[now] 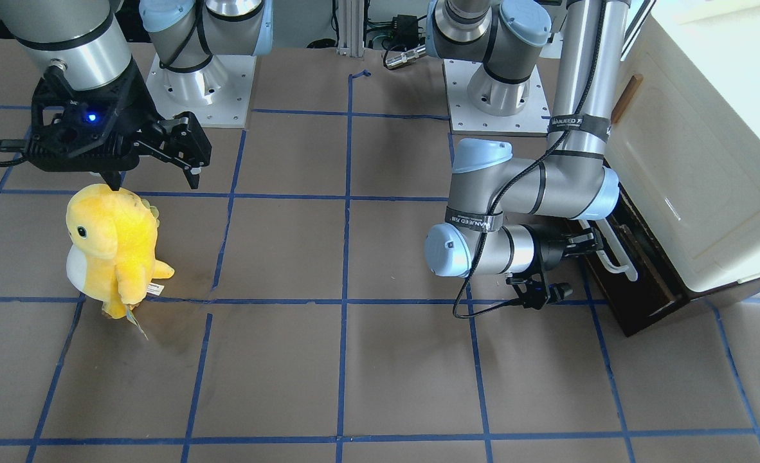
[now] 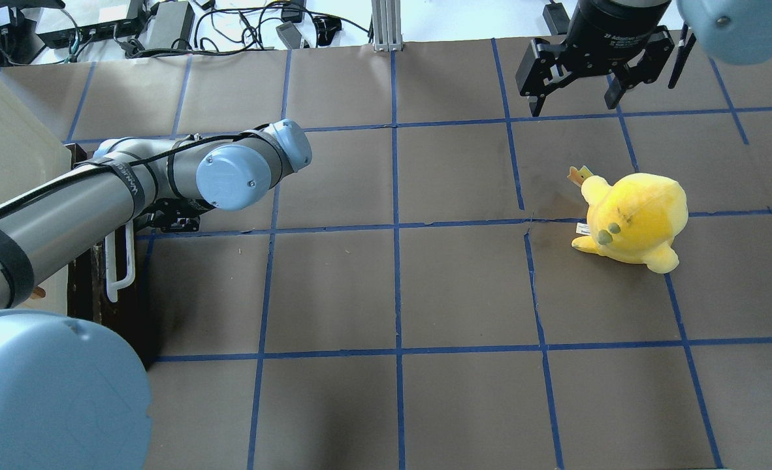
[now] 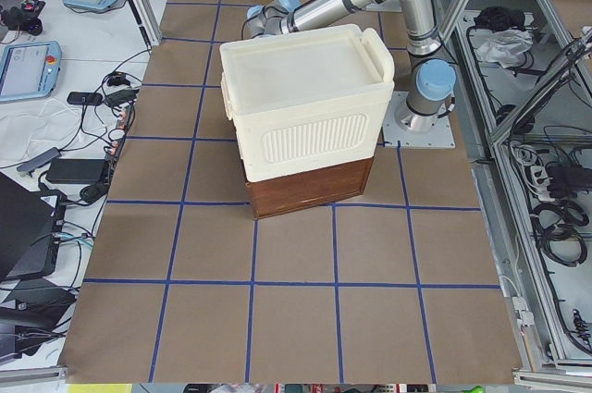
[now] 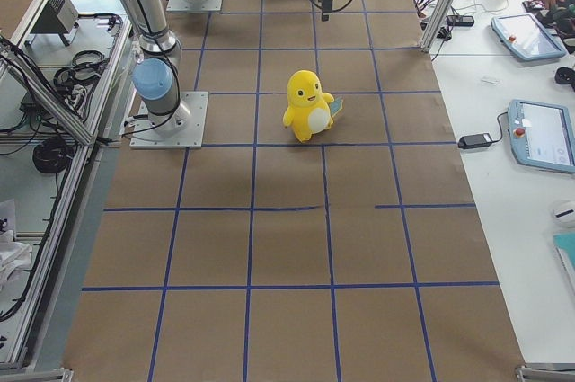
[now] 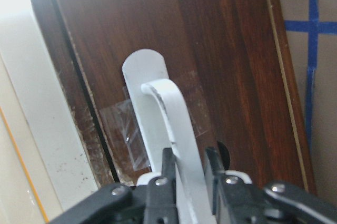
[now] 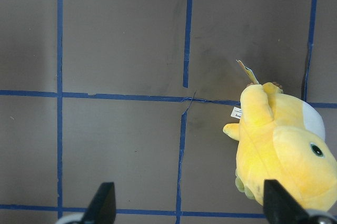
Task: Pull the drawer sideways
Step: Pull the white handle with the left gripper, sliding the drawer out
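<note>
Looking at the front-facing view first: the drawer (image 1: 656, 292) sits at the bottom of the cream cabinet (image 1: 695, 173), at the end of the desk (image 1: 354, 360) on the robot's left. Its dark wooden front faces the middle. The left pincer (image 1: 589, 244) is right at the white bar handle (image 1: 615, 262). The right pincer (image 1: 155, 183) hangs spread wide above a yellow plush toy (image 1: 113, 247), touching nothing.

Overhead, your left arm covers most of its pincer, and only the near end of the bar pokes out.

The left side view just gives you the cabinet's back and brown base, with the drawer front hidden. The right side view just catches a bit of the drawer's dark front at its top edge.

The left wrist cam is the good one. The fingers (image 5: 167, 168) are pinched narrow around the bar, one on each side, just below its rounded mount plate (image 5: 145, 76). There's what looks like clear tape (image 5: 124, 126) around that plate.

On the right wrist cam the tips are far apart, holding nothing, with the plush below.

My take is that it's rigid wood and won't flex. The bar looks smooth, though, so it could slip through the grip. Holding close to the mount is smart, since there's less bending there than mid-bar. That tape makes me think the handle isn't rock solid, so pull steady and straight. Nothing pins the cabinet down, so it might drag along too.
</note>
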